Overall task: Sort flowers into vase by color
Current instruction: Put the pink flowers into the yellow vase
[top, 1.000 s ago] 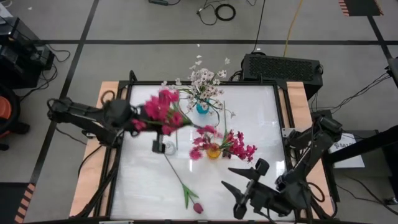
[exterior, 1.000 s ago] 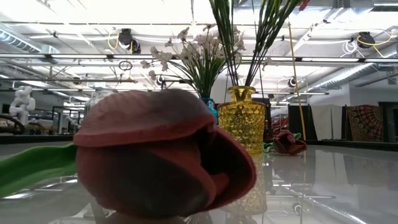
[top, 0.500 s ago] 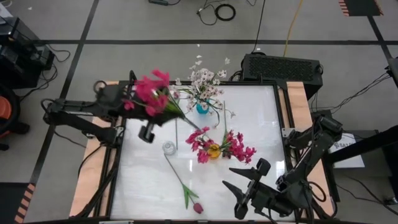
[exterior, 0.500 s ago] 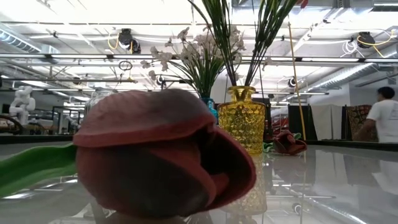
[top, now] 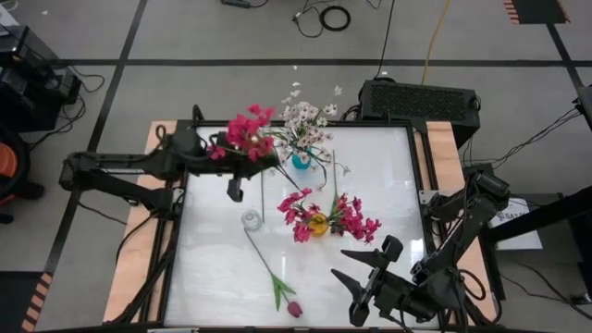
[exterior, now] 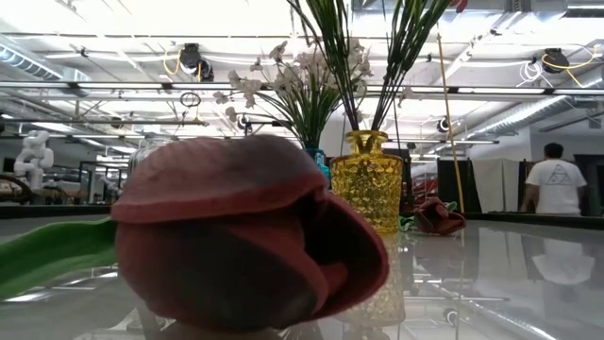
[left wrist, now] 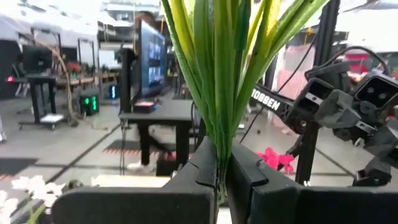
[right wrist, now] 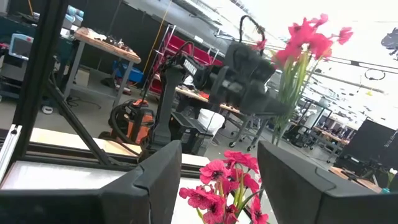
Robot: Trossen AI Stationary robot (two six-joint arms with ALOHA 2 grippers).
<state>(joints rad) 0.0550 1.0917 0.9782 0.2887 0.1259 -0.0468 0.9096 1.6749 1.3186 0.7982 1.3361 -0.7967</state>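
Since the earlier frame, the left gripper (top: 242, 159) has carried its magenta cluster (top: 247, 134) toward the far edge of the desk (top: 370, 199), beside the white spray (top: 303, 120); its jaws are closed on the green stems (left wrist: 217, 81). The right gripper (top: 368, 268) waits near the front with jaws open. A maroon tulip (top: 293, 309) lies on the desk.

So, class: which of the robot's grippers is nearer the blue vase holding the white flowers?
The left. The left gripper, shut on a magenta bunch, is just beside the blue vase. The right gripper waits open at the table's near edge, in front of the yellow vase.
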